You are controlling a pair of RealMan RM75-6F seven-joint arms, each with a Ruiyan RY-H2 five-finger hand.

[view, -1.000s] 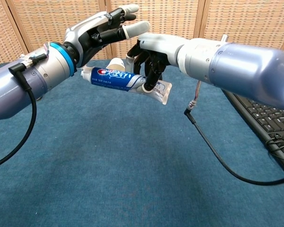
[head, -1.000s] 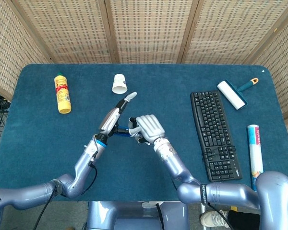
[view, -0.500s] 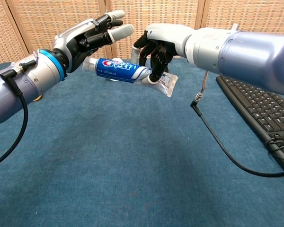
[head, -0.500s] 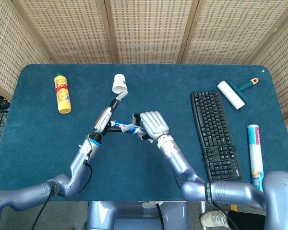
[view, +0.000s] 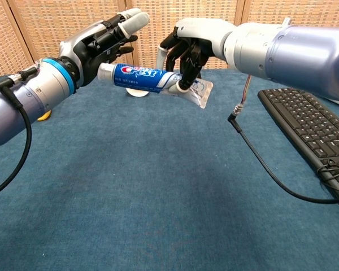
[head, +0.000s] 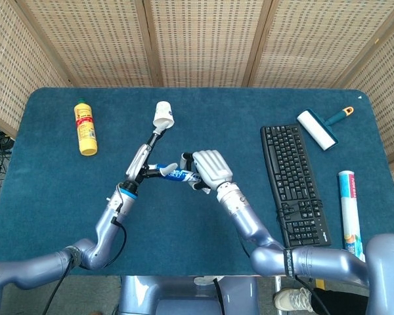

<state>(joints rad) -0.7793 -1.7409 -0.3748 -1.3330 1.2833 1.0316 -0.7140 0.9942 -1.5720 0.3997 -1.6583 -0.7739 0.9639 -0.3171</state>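
Your right hand [view: 187, 49] grips the toothpaste tube [view: 148, 78] above the desk [view: 158, 197], mid-handover; your left hand [view: 101, 44], fingers spread wide beside its cap end, likely needs to close next.

The toothpaste tube [view: 152, 81] carries the one clear word — "Crest", white letters on blue, along its side in the chest view. The yellow bottle [head: 85, 126] far left has a red label, the roll [head: 349, 203] near right some print, the keyboard [head: 293, 184] key legends — all probably too small to read.
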